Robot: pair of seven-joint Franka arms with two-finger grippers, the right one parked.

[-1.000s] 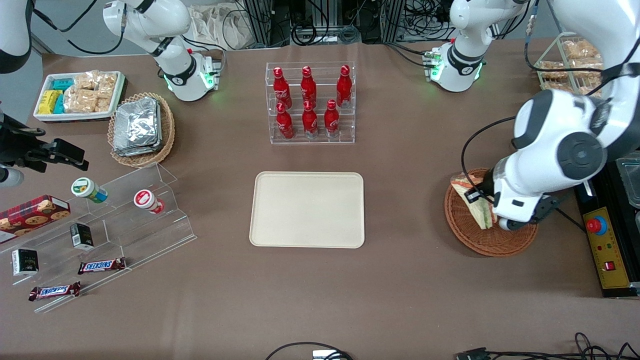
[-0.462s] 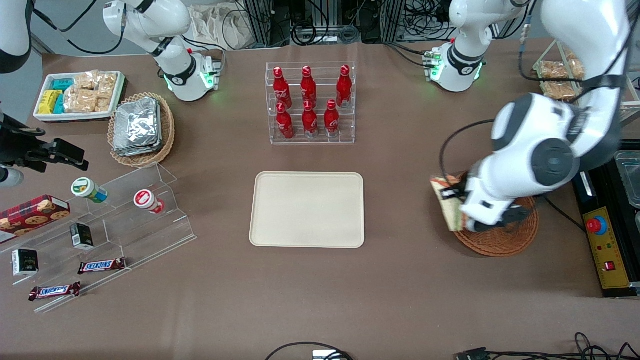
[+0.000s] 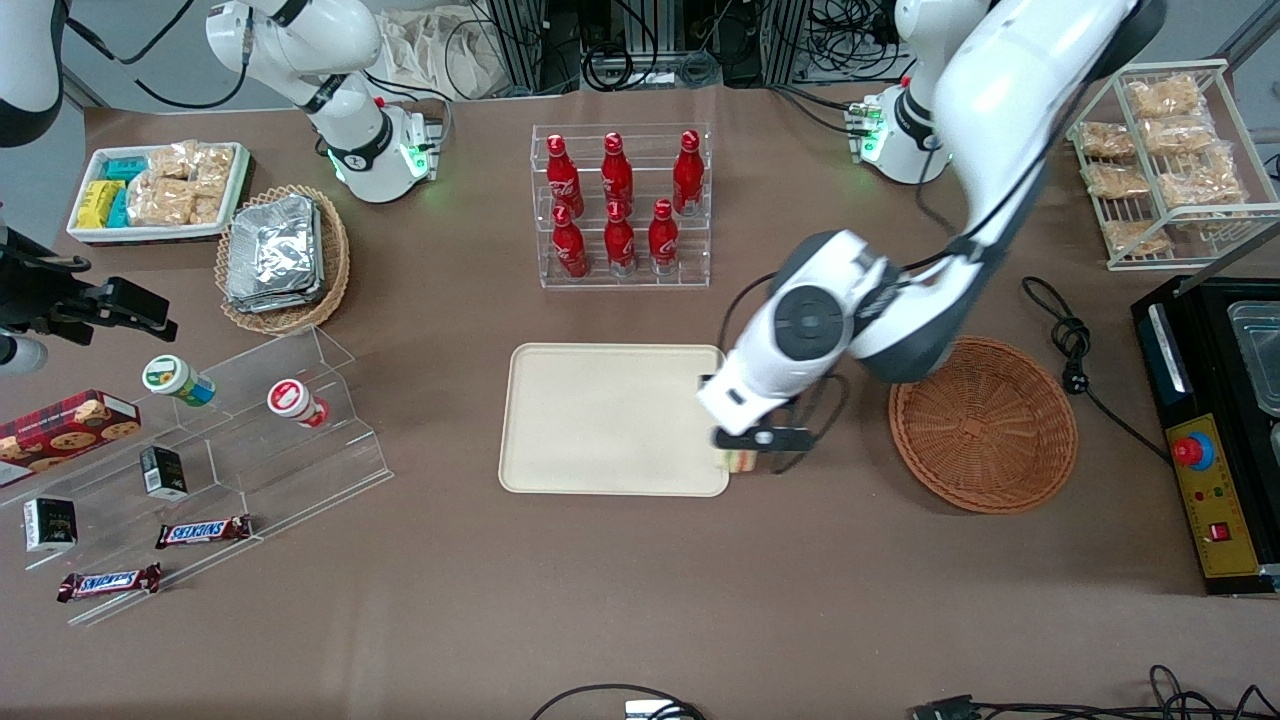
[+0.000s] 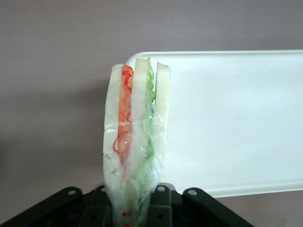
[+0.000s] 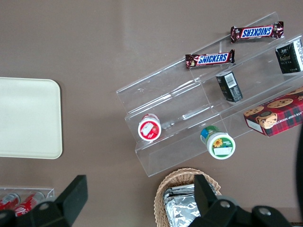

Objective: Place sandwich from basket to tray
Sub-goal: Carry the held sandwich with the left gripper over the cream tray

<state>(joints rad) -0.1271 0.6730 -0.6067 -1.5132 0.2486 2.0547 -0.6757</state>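
Left wrist view shows gripper [image 4: 135, 208] clamping sandwich [image 4: 135, 142] above tray [image 4: 236, 118].

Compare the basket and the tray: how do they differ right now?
The basket is round, woven and reddish-brown; the tray is rectangular, smooth and cream. The basket lies clear of the arm, while the pincer holds the sandwich over the tray's corner nearest the basket. Both are bare inside.
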